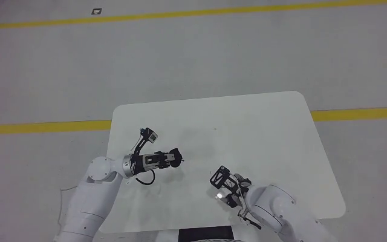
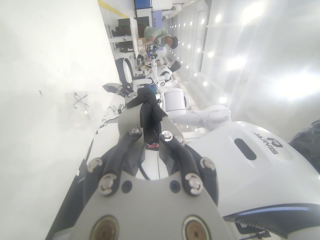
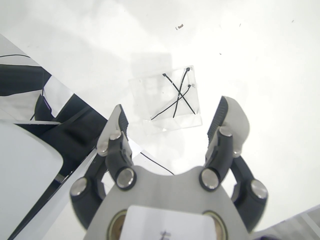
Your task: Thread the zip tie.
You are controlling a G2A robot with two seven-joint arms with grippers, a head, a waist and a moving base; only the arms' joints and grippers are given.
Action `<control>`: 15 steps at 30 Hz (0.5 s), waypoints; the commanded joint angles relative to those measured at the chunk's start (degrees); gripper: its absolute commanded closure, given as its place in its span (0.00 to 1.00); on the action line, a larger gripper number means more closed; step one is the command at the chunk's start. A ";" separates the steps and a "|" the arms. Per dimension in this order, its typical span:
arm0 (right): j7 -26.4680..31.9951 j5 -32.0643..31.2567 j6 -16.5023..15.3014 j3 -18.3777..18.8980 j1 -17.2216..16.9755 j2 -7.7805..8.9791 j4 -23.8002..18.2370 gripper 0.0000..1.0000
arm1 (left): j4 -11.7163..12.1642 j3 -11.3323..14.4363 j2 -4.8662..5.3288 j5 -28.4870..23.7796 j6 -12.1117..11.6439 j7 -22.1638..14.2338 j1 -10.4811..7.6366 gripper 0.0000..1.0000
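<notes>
Black loose ties (image 3: 178, 93): three lie crossed in the clear tray (image 3: 145, 93) on the white table (image 1: 260, 121); the tray likely serves to gather them within both arms' reach
Left gripper (image 2: 147, 98): poised over the table's left part, apart from the tray; its fingers are pressed together on a dark strip (image 2: 133, 101), which seems to be a zip tie, though the cluttered view leaves that unsure; the grip looks to sit near one end, probably so the rest is free for threading
Right gripper (image 3: 171, 103): hangs above the tray's near edge; jaws spread wide, holding and touching nothing; placed, by the look of it, to pick from the tray
Progress: judged early; no closed loop shows
</notes>
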 commanded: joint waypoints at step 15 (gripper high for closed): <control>-1.50 2.96 1.38 -2.43 3.64 -1.01 5.80 0.72 | 0.00 0.00 0.00 0.00 0.00 0.00 0.00 1.00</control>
